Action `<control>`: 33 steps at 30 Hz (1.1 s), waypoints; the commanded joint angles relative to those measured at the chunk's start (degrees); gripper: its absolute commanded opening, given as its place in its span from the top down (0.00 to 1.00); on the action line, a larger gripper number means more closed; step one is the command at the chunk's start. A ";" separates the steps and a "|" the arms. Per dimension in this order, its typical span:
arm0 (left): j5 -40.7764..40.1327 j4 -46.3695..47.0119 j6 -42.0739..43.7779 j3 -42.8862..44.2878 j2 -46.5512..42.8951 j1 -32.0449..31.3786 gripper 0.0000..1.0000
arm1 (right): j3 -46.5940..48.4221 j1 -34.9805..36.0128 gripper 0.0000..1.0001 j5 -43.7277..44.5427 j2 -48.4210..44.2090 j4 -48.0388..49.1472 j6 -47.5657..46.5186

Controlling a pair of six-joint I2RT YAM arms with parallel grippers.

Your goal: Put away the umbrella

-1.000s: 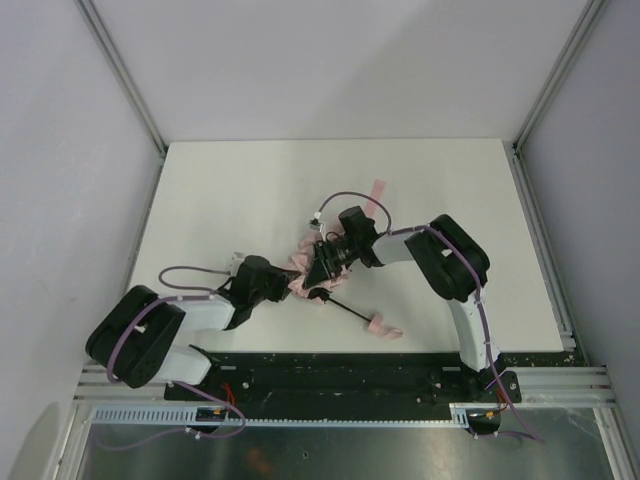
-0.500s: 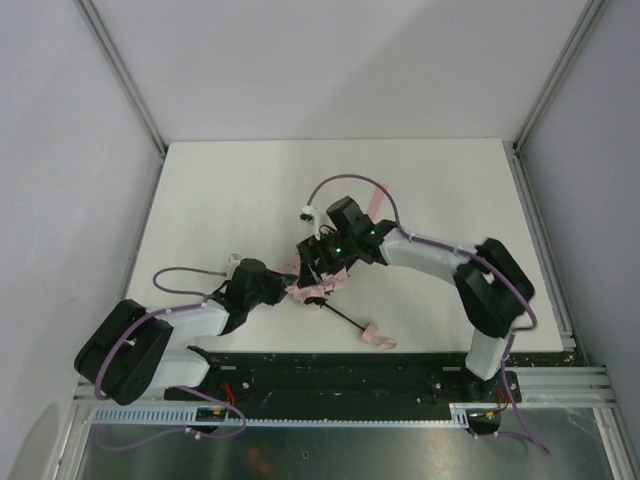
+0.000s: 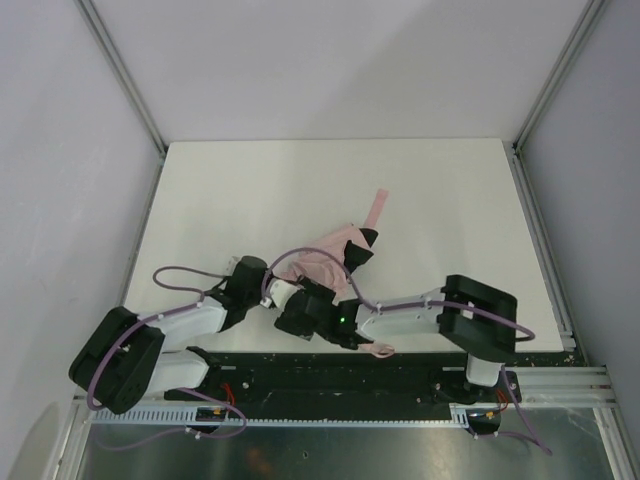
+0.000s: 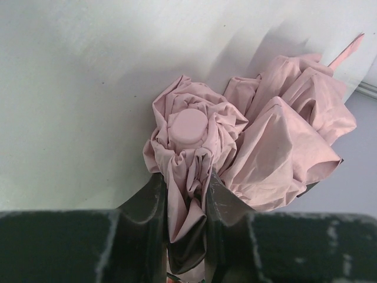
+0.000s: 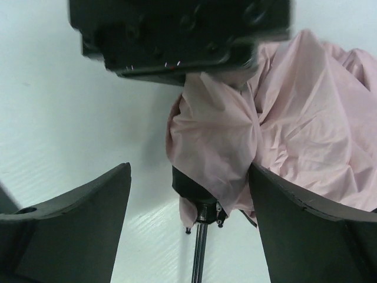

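The umbrella (image 3: 325, 255) lies crumpled on the white table, its pale pink canopy bunched and its strap (image 3: 377, 205) trailing toward the back. My left gripper (image 3: 272, 285) is shut on folds of canopy fabric just below the round pink tip cap (image 4: 189, 125); the left wrist view shows the cloth pinched in my left gripper (image 4: 184, 188). My right gripper (image 3: 300, 298) is low near the front edge. In the right wrist view it (image 5: 189, 177) stands open, straddling the black shaft (image 5: 200, 259) and the canopy's lower end (image 5: 294, 118). The pink handle (image 3: 381, 349) peeks out under the right forearm.
The white table (image 3: 200, 200) is bounded by grey walls and metal frame posts (image 3: 120, 75). A black mounting rail (image 3: 400, 372) runs along the near edge. Purple cables (image 3: 175, 272) loop off both wrists. The left gripper's body (image 5: 177, 35) fills the top of the right wrist view.
My right gripper has opened, left the top of the canopy and swung down toward the near edge beside the shaft. The canopy now lies uncovered. The left gripper keeps its hold.
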 commanded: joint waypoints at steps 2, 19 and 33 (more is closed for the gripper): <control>1.18 -8.86 -0.62 -0.47 -0.16 0.05 1.00 | -2.11 2.45 0.16 16.61 6.05 16.82 -7.18; 3.20 -9.58 -0.84 -1.43 -5.79 1.50 0.93 | -6.18 -4.66 0.98 8.31 13.26 13.95 2.85; 4.35 -9.47 8.42 -4.54 -23.30 11.89 0.01 | -7.38 -22.02 1.00 -45.15 18.03 16.94 13.99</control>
